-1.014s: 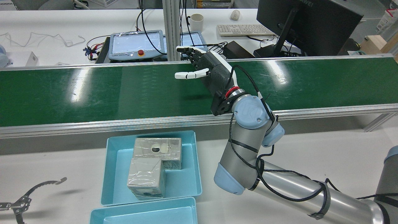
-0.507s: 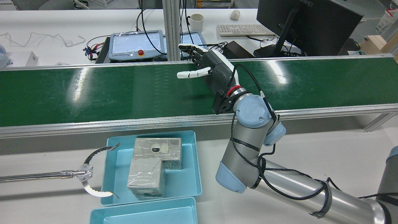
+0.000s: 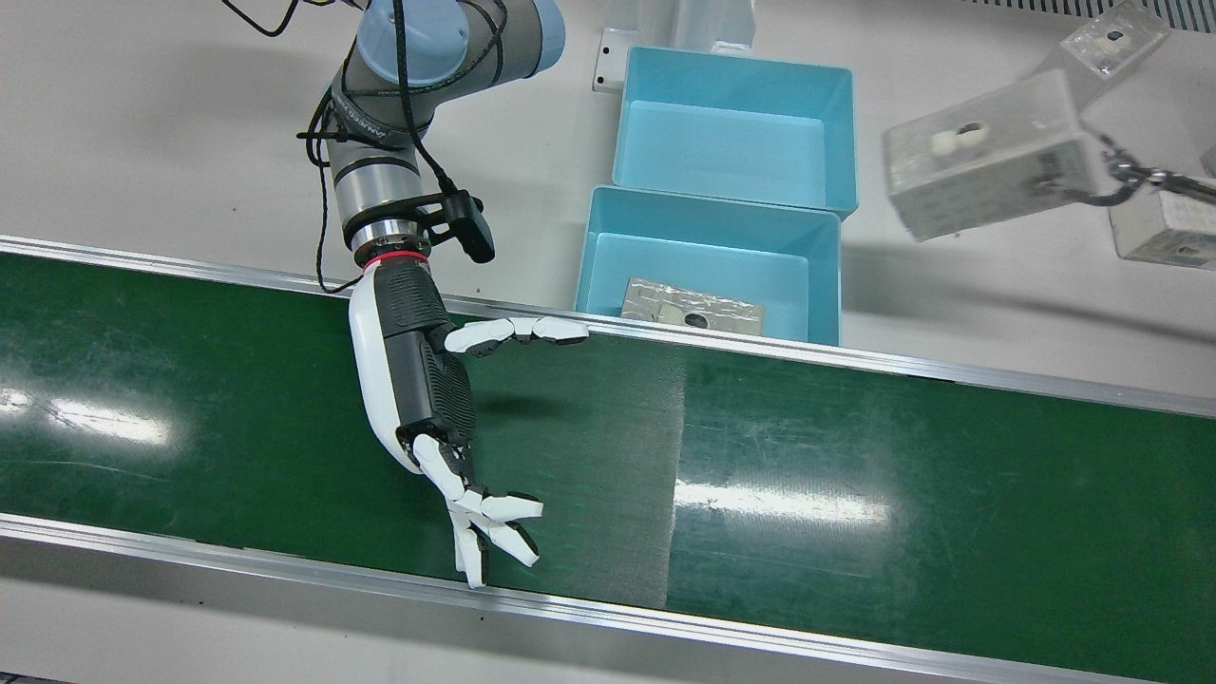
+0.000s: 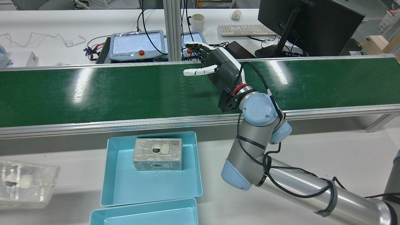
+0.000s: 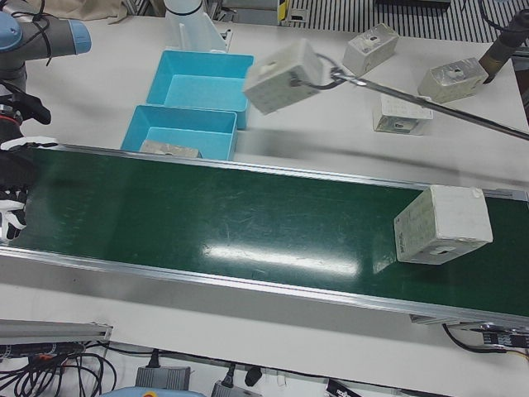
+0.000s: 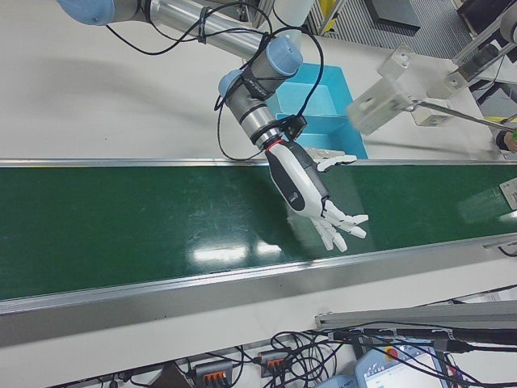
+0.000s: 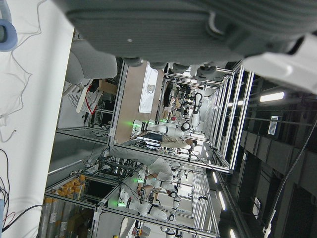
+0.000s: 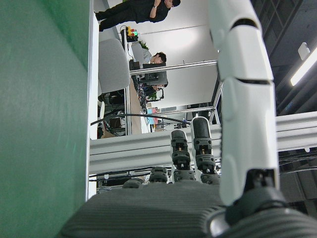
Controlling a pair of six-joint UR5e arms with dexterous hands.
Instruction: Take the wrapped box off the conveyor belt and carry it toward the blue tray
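Waiting step: right hand (image 3: 423, 380) hovers over conveyor belt (image 3: 855, 494), fingers (image 3: 494, 522) spread and empty; wrapped box (image 5: 438, 225) sits well beyond fingertips, needing a reach.

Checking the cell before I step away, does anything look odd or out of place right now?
Yes. A long-handled grabber tool holds a wrapped box in mid-air beside the blue tray, blurred by motion. The right hand waits open over the bare conveyor belt. Another box sits tilted far down the belt.
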